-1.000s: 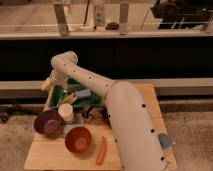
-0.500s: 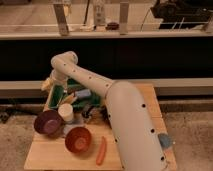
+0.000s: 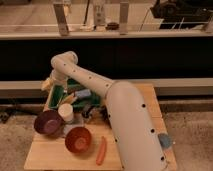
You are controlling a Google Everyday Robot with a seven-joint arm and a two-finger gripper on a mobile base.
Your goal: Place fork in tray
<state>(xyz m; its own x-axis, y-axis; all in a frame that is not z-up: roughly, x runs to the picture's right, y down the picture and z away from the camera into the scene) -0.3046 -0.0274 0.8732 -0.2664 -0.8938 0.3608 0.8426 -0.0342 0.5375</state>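
Note:
The dark green tray (image 3: 59, 95) sits at the back left of the wooden table, with a blue object (image 3: 83, 93) and other small items in it. My white arm (image 3: 95, 87) reaches from the lower right across the table, bends at the elbow (image 3: 64, 64) and points down. The gripper (image 3: 49, 85) hangs at the tray's back left corner, just over its wall. Something pale yellowish shows at the gripper. I cannot make out the fork.
A purple bowl (image 3: 47, 122) and a red-brown bowl (image 3: 78, 139) stand in front of the tray, with a white cup (image 3: 65, 112) between them. An orange carrot-like item (image 3: 101, 150) lies near the table's front edge (image 3: 50, 162). A dark counter wall runs behind.

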